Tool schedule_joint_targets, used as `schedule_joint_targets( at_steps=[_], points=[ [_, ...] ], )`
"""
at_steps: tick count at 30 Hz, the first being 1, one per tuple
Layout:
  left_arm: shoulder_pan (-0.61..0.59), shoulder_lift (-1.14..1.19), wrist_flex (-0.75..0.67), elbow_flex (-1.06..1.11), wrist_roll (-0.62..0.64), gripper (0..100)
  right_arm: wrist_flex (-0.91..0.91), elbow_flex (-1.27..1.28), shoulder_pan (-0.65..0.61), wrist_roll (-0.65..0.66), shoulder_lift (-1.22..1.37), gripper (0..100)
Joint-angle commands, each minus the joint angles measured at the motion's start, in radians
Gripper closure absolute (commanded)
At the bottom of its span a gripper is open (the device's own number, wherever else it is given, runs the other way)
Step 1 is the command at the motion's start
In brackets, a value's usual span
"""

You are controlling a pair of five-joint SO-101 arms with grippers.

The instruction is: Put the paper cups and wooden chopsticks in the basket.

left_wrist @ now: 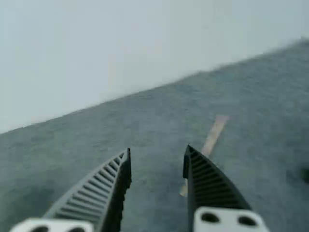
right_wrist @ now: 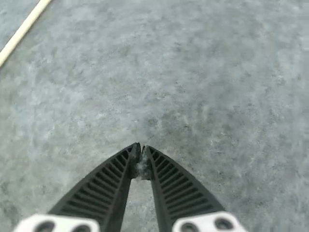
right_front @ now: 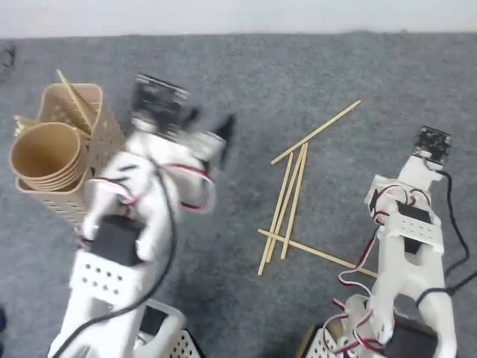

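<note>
I am looking along the left tool point(left_wrist: 157, 151), which is hanging over the grey desk point(right_front: 350, 67) with its two fingers spread apart and nothing between them. Well beyond its tips one pale stick point(left_wrist: 213, 134) is lying flat on the desk, its middle hidden behind one finger.

From above, the left arm is blurring badly, so I am only judging that its tool is pointing out over bare desk. The basket point(right_front: 106, 143) is sitting close beside that tool, on the side away from the other arm. A stack of paper cups point(right_front: 45, 153) is resting inside the basket, and a standing chopstick point(right_front: 74, 95) is leaning up out of it behind the cups.

The loose wooden chopsticks point(right_front: 295, 200) are lying in a crossed heap on the desk between the two arms, apart from both tools.

The right tool point(right_wrist: 141, 146) is pointing down at the desk with its fingers pressed together, gripping nothing. A single chopstick point(right_wrist: 21, 31) is running past well beyond its tips.
</note>
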Motion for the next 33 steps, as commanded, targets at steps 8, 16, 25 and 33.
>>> schedule_joint_targets(
  at_steps=[8,16,25,33],
  points=[
    [0.14,0.516,-0.123,0.007,0.035,83,-0.021,-0.011,0.076,-0.081,-0.035,99.1],
    [0.213,0.83,0.014,-0.197,0.184,83,-0.041,-0.008,0.073,-0.081,-0.035,99.1],
    [0.295,1.091,-0.046,-0.3,0.273,83,-0.041,-0.008,0.067,-0.08,-0.035,99.1],
    [0.279,1.2,0.038,-0.43,0.293,83,-0.041,-0.008,0.038,-0.078,-0.035,99.1]
  ],
)
